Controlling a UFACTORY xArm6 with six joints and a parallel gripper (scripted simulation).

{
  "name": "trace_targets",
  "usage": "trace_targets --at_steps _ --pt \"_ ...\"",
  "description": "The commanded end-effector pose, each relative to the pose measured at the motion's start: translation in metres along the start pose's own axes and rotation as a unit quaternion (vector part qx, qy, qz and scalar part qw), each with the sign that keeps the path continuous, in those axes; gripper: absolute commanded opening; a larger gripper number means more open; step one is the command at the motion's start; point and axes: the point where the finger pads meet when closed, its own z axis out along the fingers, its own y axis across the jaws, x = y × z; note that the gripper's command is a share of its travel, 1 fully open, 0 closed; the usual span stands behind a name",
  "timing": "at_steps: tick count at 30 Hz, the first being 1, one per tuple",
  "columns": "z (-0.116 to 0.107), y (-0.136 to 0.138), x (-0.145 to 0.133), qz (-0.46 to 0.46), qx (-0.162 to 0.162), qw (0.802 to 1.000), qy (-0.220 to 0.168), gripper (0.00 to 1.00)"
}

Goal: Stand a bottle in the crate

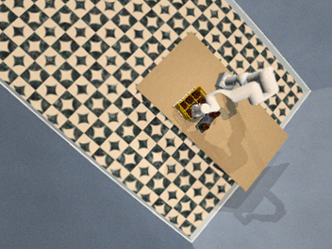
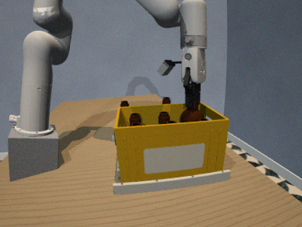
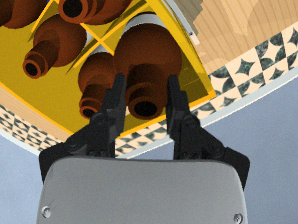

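Observation:
The yellow crate [image 1: 181, 112] [image 2: 131, 158] [image 3: 15, 70] has several brown bottles standing in its cells, among them one bottle [image 2: 135, 118] and another bottle [image 3: 59, 40]. My gripper [image 2: 192, 107] [image 3: 146, 87] is shut on the neck of a brown bottle [image 2: 191, 115] [image 3: 150, 47], which looks upright. It is over a corner cell, its lower part inside the crate, and sits higher than the bottles around it. Its base is hidden. The dark tray [image 1: 207, 120] is beside the crate with two bottles on it; their tops [image 2: 125, 103] [image 2: 166, 100] show behind the crate.
A white strip [image 2: 169, 184] runs along the crate's foot. The crate's rim and neighbouring bottle necks are close around the fingers. The arm's grey base block [image 2: 34, 154] stands on the wooden table [image 1: 182, 60] [image 2: 75, 195].

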Motion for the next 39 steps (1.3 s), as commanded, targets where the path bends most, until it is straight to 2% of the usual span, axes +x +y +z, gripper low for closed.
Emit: trace_targets --at_steps 1,19,39 --pt "0.003 0.001 -0.001 0.000 -0.001 1.000 -0.002 0.00" --pt "0.017 0.001 -0.001 0.000 -0.001 1.000 -0.002 0.00" --pt "0.018 0.001 -0.001 0.000 -0.001 1.000 -0.002 0.00"
